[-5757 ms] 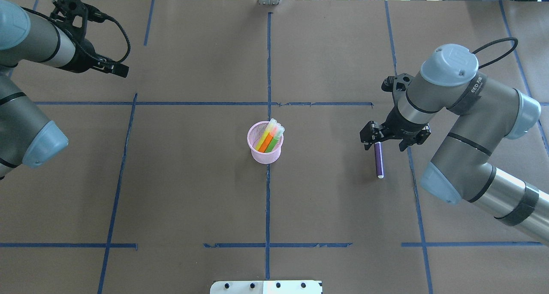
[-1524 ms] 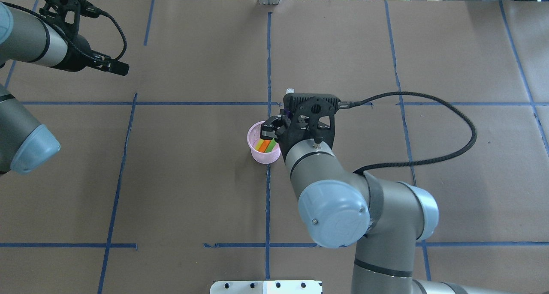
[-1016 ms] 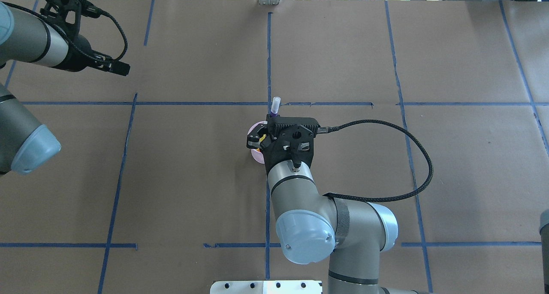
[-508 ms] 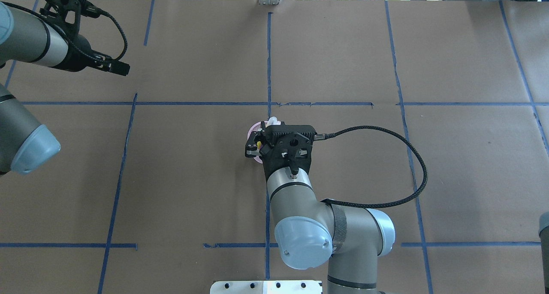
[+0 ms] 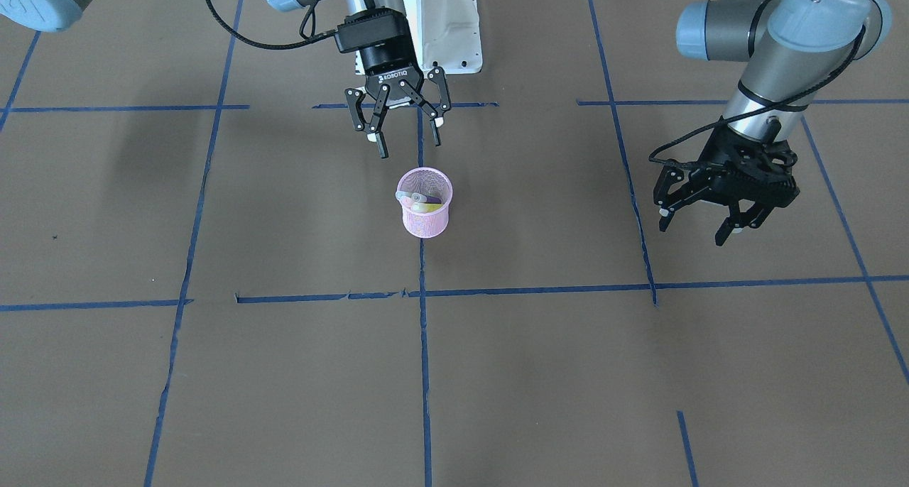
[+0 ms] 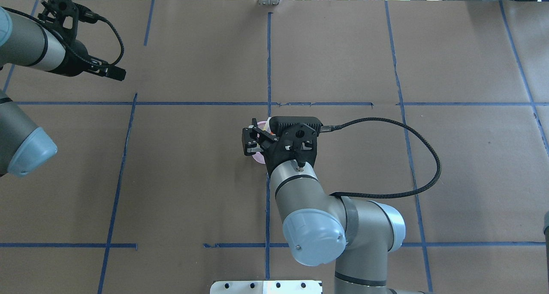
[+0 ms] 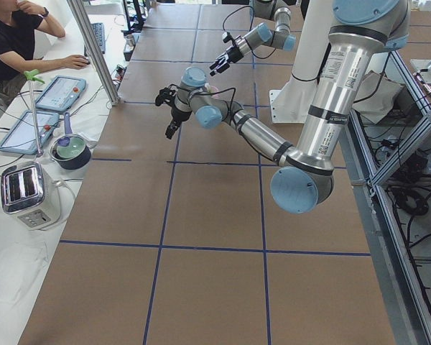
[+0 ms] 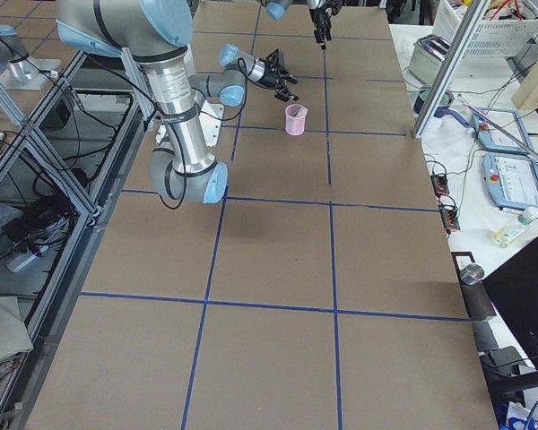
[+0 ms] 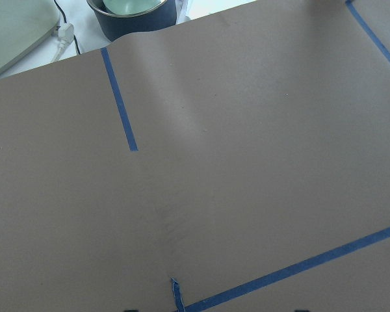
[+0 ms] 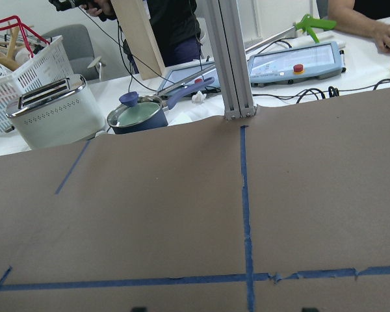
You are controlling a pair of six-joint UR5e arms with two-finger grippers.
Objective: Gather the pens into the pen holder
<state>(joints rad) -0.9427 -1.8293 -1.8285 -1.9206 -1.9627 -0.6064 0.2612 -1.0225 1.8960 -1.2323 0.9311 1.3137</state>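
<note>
Several pens (image 5: 419, 201) lean near-upright inside the pink mesh pen holder (image 5: 425, 221), which stands mid-counter (image 5: 284, 373) on a blue tape line (image 5: 423, 316). The right arm's fingers (image 5: 379, 140), spread and empty, hang just above its rim toward the robot's side. The left arm's fingers (image 5: 730, 228), also spread and empty, are well apart, so any lift-away likely falls to the right arm.

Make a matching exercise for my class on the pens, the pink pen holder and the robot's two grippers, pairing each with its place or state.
Column one:
1. pens
2. pen holder
3. right gripper
4. left gripper

Column two:
A. open, far from the holder
B. inside the holder
C. upright on a blue tape line
D. open, near the holder

Pairs: 1-B, 2-C, 3-D, 4-A
</note>
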